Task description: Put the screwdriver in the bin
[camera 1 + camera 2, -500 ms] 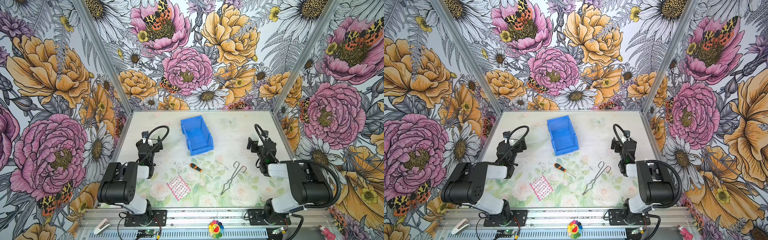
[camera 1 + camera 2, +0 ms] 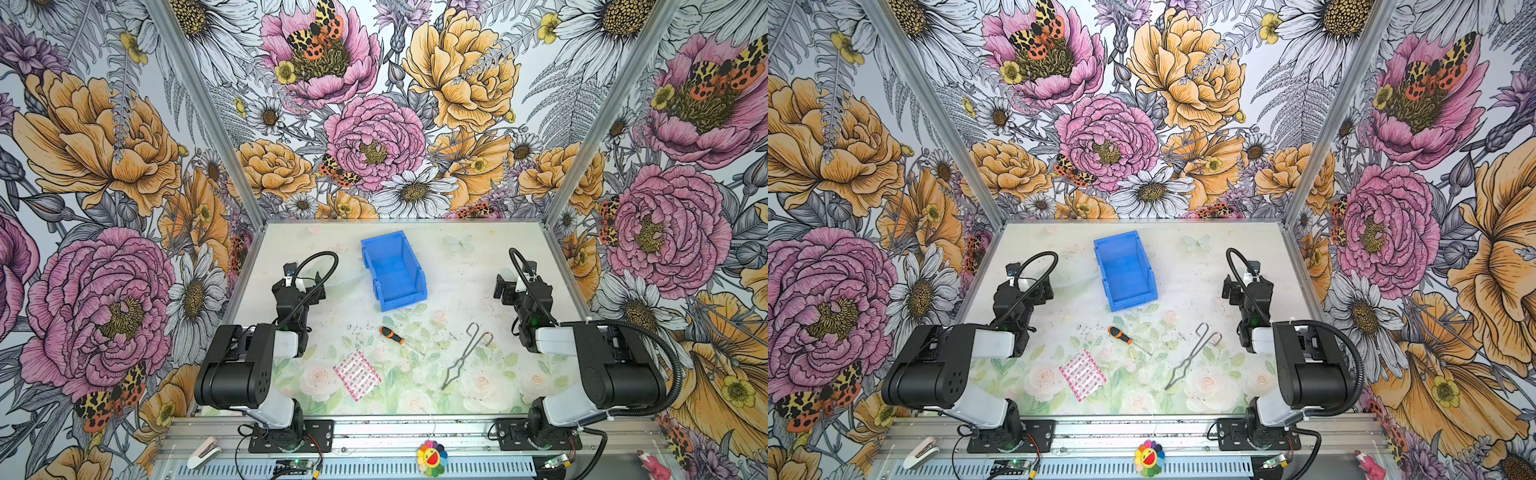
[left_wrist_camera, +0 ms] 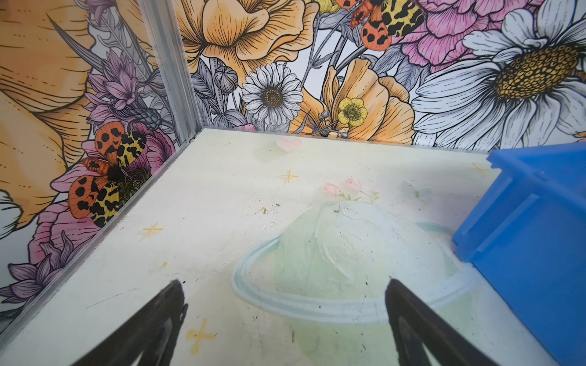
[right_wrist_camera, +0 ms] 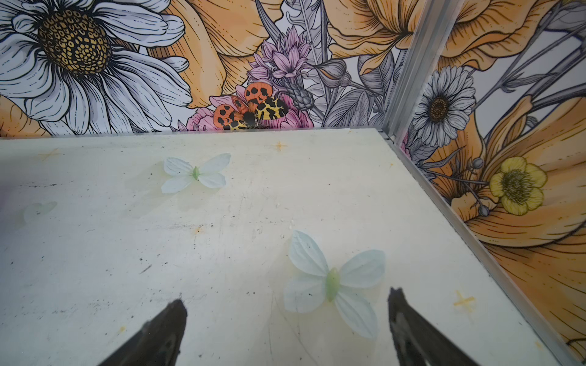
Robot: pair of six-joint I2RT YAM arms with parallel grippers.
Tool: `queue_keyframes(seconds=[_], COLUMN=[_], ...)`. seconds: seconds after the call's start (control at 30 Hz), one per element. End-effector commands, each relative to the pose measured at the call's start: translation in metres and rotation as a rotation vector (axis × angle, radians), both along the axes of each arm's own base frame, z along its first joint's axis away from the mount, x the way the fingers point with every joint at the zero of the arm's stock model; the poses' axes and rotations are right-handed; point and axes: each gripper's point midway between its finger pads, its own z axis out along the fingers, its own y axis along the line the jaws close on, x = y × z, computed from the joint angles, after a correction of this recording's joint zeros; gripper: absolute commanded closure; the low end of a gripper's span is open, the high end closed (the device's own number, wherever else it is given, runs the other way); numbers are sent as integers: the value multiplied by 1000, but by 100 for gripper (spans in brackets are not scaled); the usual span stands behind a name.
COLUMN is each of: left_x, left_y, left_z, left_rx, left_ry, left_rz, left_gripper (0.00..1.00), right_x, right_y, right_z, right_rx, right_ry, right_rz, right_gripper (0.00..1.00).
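While the left claw (image 3: 284, 282) and right claw (image 4: 287, 296) hover spread and empty by the side edges of the table (image 2: 465, 282), the screwdriver (image 2: 391, 335) lies mid-table, near the blue bin (image 2: 395, 274) behind it. It is probably best pinched squarely across its handle.

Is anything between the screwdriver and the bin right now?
Nothing visible. Only bare table separates the screwdriver from the low front lip of the bin. The tongs and packet lie off that line.

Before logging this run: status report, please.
Left gripper and right gripper open, empty. Screwdriver on table, outside bin. Tongs, packet aside, not blocking.
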Motion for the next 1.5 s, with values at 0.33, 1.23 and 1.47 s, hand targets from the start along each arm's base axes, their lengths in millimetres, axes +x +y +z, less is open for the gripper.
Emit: queue_keyframes(seconds=[0.33, 1.23, 1.47], left_x=[2, -6, -20], left_y=[-5, 7, 14], left_z=[2, 16, 31], left_rx=[2, -17, -31], left_ry=[-8, -42, -28], left_rz=[-28, 39, 79], left_gripper=[1, 1, 1], right_x=[1, 2, -1], right_y=[1, 3, 5], right_z=[4, 9, 22], right_rx=[-8, -16, -28], right_ry=[-23, -8, -1], right_rz=[12, 14, 12], right_gripper=[0, 1, 0])
